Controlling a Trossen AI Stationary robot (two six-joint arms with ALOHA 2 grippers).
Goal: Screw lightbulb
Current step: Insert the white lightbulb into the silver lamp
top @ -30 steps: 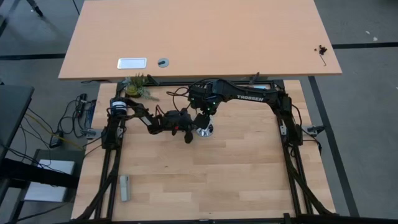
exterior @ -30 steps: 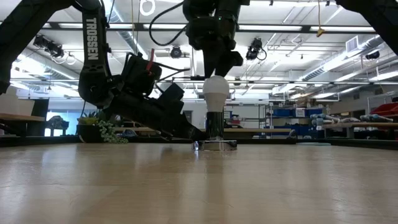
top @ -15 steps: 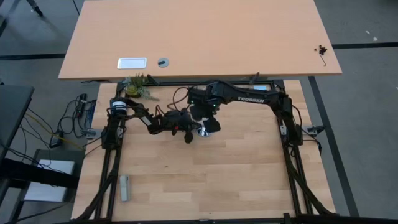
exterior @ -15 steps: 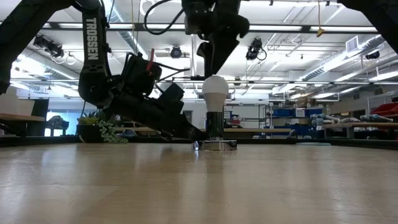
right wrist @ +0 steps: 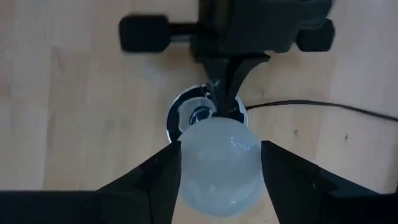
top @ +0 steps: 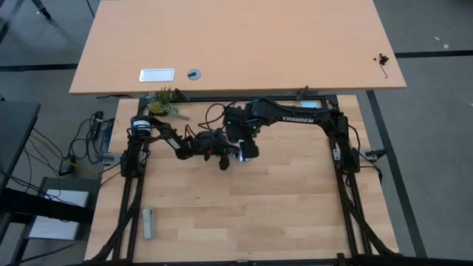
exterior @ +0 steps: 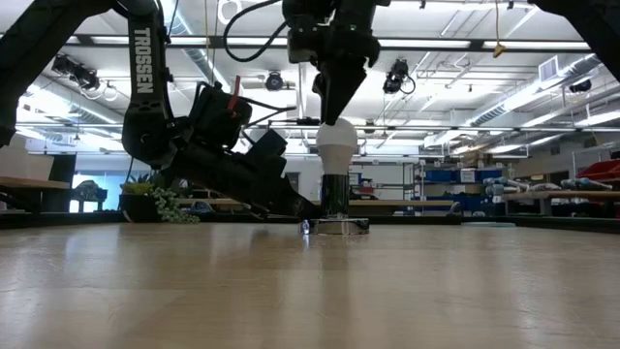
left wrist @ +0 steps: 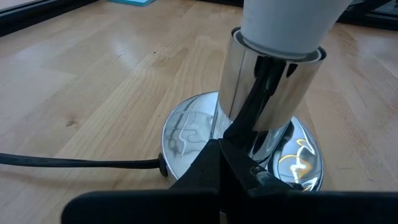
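Observation:
The frosted-white lightbulb (exterior: 337, 145) stands upright with its narrow base in the shiny silver socket (exterior: 335, 199), whose round foot (left wrist: 186, 127) rests on the table. My right gripper (exterior: 334, 114) hangs straight above the bulb, its fingers down on either side of the bulb (right wrist: 217, 168). My left gripper (left wrist: 221, 149) is shut. It lies low over the table from the left, its tip at the socket's foot (top: 238, 157). My left gripper presses its shut fingertips (left wrist: 219, 155) on the socket's silver foot, right at the bottom of the stem (left wrist: 261, 118). It slants down from the table's left. My right gripper pinches the bulb's upper round part (right wrist: 217, 149) between its two fingers (right wrist: 163, 177), from above, pointing down. The bulb stays upright in the socket.
A thin black cord (left wrist: 81, 163) runs from the socket's foot across the table. A small green plant (top: 164, 102) stands at the far left corner. A grey oblong thing (top: 148, 223) lies near the left front edge. A larger desk (top: 236, 44) stands beyond the far edge.
My right gripper has come a little up off the bulb, turned about its upright axis, and gone down onto the bulb's top again. The bulb and socket have stayed in place.

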